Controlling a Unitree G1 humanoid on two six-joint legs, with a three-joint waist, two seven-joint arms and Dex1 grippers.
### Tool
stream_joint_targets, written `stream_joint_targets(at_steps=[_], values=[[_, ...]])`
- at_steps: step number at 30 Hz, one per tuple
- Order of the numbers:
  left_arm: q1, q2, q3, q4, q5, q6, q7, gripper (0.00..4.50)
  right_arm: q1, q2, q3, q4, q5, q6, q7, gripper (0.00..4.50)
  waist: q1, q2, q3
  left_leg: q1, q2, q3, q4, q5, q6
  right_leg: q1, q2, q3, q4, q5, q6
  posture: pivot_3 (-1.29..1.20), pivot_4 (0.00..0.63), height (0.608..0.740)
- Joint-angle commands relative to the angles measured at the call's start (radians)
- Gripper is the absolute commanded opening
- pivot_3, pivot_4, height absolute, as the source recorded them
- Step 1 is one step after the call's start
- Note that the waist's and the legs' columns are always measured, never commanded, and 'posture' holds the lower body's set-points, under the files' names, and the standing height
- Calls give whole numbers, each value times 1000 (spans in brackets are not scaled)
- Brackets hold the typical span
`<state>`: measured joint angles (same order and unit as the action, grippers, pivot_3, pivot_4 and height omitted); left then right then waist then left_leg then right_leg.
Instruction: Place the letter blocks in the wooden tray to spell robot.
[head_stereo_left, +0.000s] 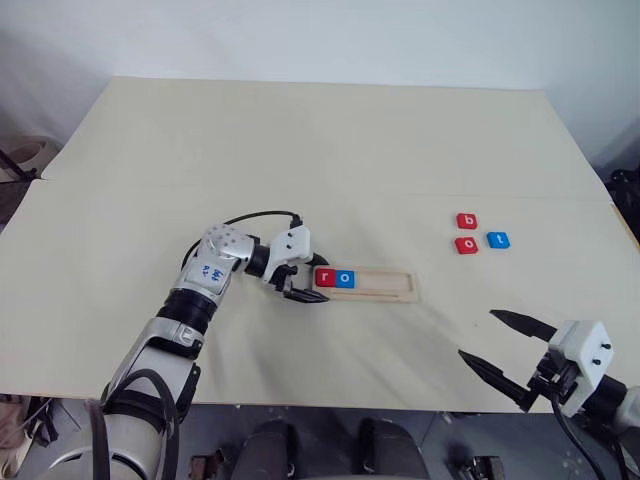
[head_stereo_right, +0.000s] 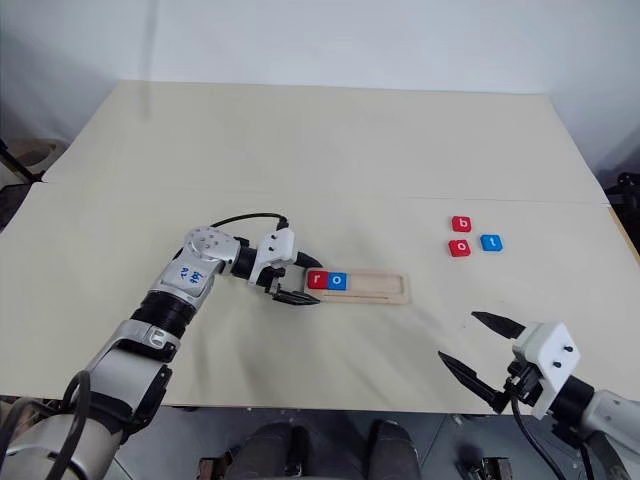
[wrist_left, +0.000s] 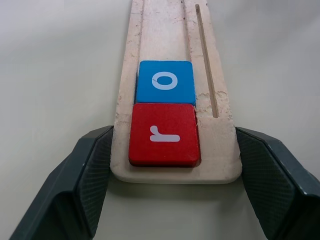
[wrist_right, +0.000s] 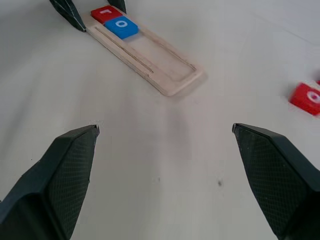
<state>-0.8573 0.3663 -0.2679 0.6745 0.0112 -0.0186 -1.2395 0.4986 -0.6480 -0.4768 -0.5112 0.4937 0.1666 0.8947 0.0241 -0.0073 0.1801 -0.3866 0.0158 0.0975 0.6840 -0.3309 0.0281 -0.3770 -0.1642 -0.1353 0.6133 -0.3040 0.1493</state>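
The wooden tray lies across the middle of the table. A red "r" block and a blue "o" block sit side by side at its left end, and the rest of its groove is bare. My left gripper is closed on that end, one finger on each side of the tray. A red "b" block, a red "o" block and a blue "t" block lie loose at the right. My right gripper hangs open and holds nothing, near the front right edge.
The beige tabletop has a seam running across its middle. Its front edge runs just below my right gripper, and its right edge passes close to the loose blocks.
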Motion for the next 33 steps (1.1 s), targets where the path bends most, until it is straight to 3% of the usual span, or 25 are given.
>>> stream_joint_targets(at_steps=[1,7,10,11,20,23,30,33], values=[[-4,-5,-9,10,13,10,9,3390,18,19,-30,-39,10,-32,-10,4500,1,0,0,0,0,0,0,0,0,0,0,0,0,0,0,0,150,740],[13,4,-6,-21,5,22,0,3390,4,30,-13,-29,5,-40,-21,4500,1,0,0,0,0,0,0,0,0,0,0,0,0,0,0,0,150,740],[15,8,23,-33,-22,32,9,4418,-7,37,-14,-18,5,-42,-28,4500,1,0,0,0,0,0,0,0,0,0,0,0,0,0,0,0,150,740],[18,12,32,-40,-36,32,2,4469,-7,41,-17,-17,5,-43,-31,4500,1,0,0,0,0,0,0,0,0,0,0,0,0,0,0,0,150,740],[107,103,240,-118,-248,-93,-93,4469,40,133,-66,18,9,-89,-91,4500,0,0,0,0,0,-1,0,0,0,0,0,0,0,0,0,0,150,740],[213,157,328,-205,-339,-87,-121,4469,54,176,-93,72,5,-119,-115,4500,-1,1,0,0,0,-1,0,0,0,0,0,0,0,0,0,0,150,740],[454,214,448,-375,-375,-116,-3,4469,32,202,-109,166,-19,-214,-130,4500,-3,1,0,1,1,-1,-1,0,0,1,0,1,0,0,0,0,150,740],[558,232,465,-469,-430,-16,-3,4469,2,196,-89,189,-29,-228,-134,4500,-3,2,-1,2,4,-1,-1,0,0,1,-1,2,1,0,0,0,150,740]])
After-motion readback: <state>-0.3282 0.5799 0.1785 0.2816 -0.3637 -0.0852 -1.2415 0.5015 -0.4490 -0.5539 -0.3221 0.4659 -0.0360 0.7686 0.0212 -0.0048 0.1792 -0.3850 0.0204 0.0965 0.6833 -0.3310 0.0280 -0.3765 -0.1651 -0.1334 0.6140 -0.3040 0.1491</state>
